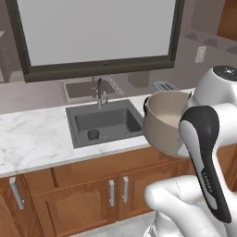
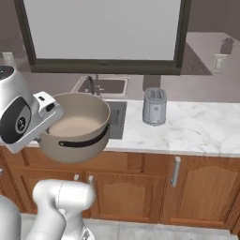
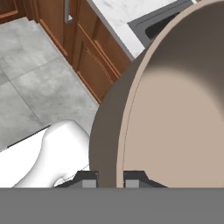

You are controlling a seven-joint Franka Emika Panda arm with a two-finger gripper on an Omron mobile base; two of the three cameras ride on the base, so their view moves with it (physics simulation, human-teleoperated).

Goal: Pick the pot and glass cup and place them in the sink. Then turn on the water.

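The pincer (image 3: pixel 111 178) is pinching the pot (image 3: pixel 175 113) by its rim, carrying it above the worktop's (image 1: pixel 32 139) front edge, probably sinkward; the glass cup (image 1: pixel 93 134) is sitting in the sink (image 1: pixel 115 121).

Taupe pot (image 2: pixel 77 129) held aloft right of sink (image 1: pixel 104 121), dark cup (image 1: pixel 93 134) upright in basin

Silver toaster (image 2: pixel 154 106) stands on white marble counter (image 2: pixel 197 126) below large window (image 2: pixel 101 30); wood cabinets (image 2: pixel 183 187) w/ metal handles underneath, wall outlet (image 2: pixel 219 62) at rt, grey tile floor (image 3: pixel 39 87)
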